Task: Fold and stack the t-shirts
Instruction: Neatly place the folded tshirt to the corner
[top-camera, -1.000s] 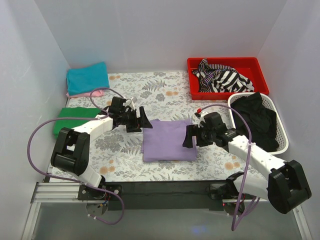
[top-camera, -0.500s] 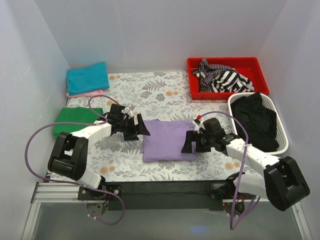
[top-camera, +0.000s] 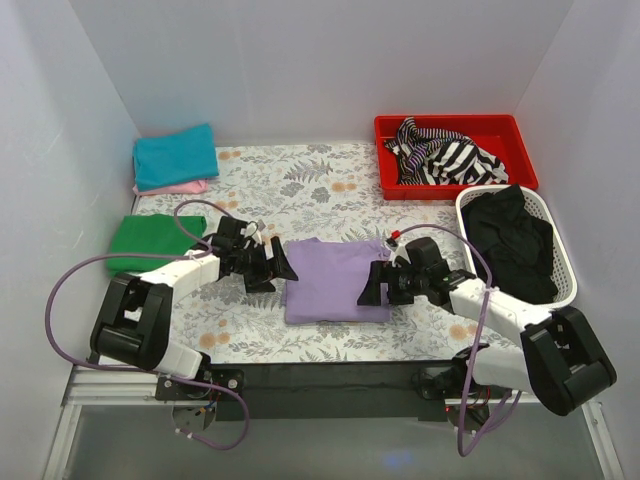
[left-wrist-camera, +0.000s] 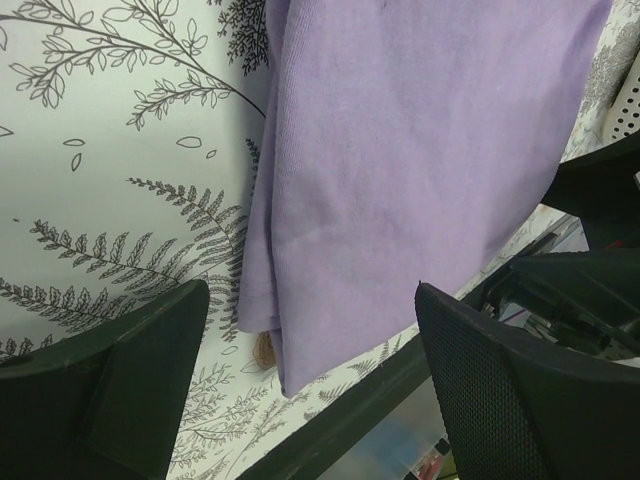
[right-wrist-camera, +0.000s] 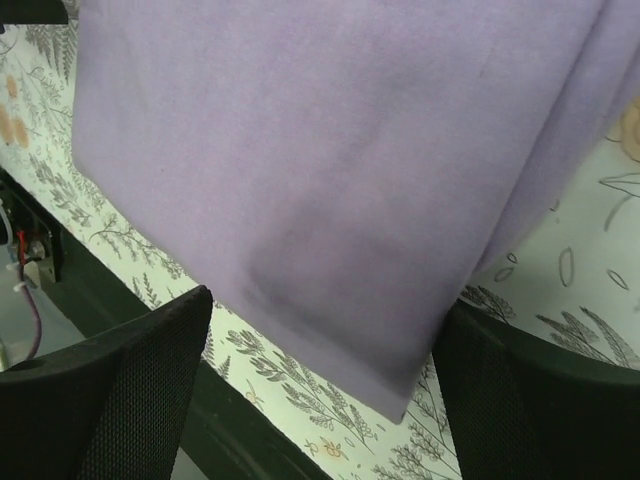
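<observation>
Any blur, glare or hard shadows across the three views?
Top external: even diffuse light, sharp, no glare. Left wrist: lavender t-shirt crisp, soft shadow along its edge on the floral tablecloth; left gripper nearly black at the frame corners. Right wrist: softer focus, a dim patch on the shirt near the right gripper.

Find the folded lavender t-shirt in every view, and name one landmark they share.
Top external: the lavender t-shirt lies folded at the picture's centre, slightly low.
Left wrist: it fills the upper middle and right.
Right wrist: it covers most of the upper frame.
Shared landmark: the fern-print table cover, bordering the shirt's edge.
</observation>
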